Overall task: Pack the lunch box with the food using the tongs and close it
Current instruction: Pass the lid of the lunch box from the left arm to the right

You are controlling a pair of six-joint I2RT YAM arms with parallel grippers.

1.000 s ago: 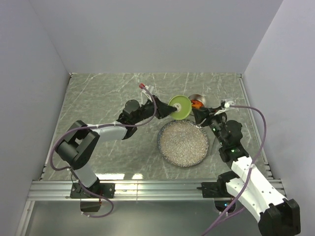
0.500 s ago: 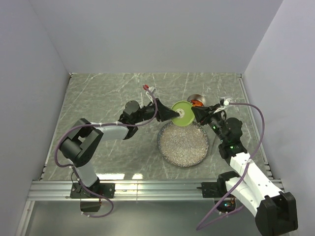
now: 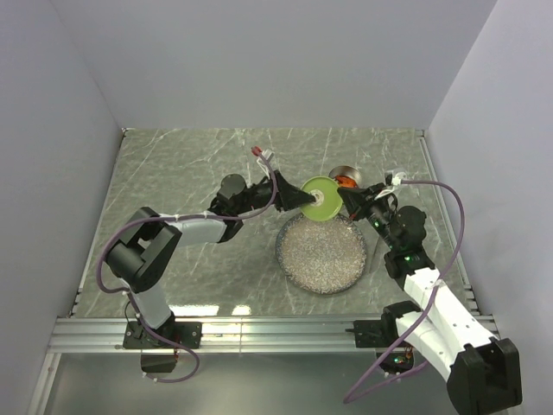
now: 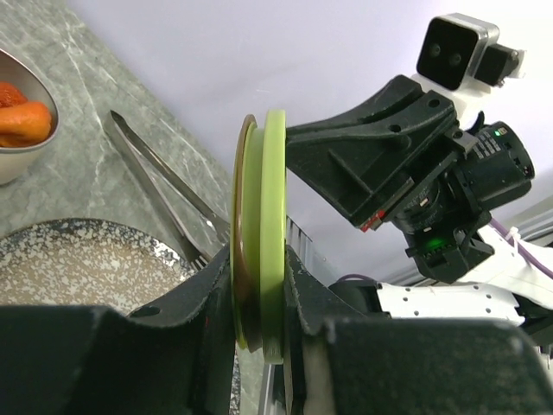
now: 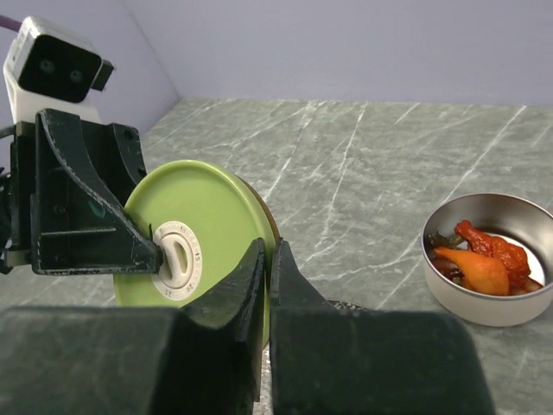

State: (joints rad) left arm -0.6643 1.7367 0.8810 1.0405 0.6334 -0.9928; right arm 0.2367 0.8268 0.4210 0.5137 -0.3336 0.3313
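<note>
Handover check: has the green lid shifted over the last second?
Yes. In the top view the lid has shifted slightly toward the speckled plate, away from the back wall.

Lab test cell: marbled green table [image 3: 173, 173], plain pale walls [image 3: 259, 60] closing three sides of it, aluminium rail [image 3: 259, 333] along its near edge.

My left arm [image 3: 186, 229]: stretched forward and to the right, elbow bent.
My left gripper [image 3: 298, 200]: fingers clamped on the rim of the lime-green lid [image 4: 275, 216].
My right arm [image 3: 425, 290]: reaching forward and to the left.
My right gripper [image 3: 346, 201]: fingers pressed together, tip facing my left gripper.
</note>
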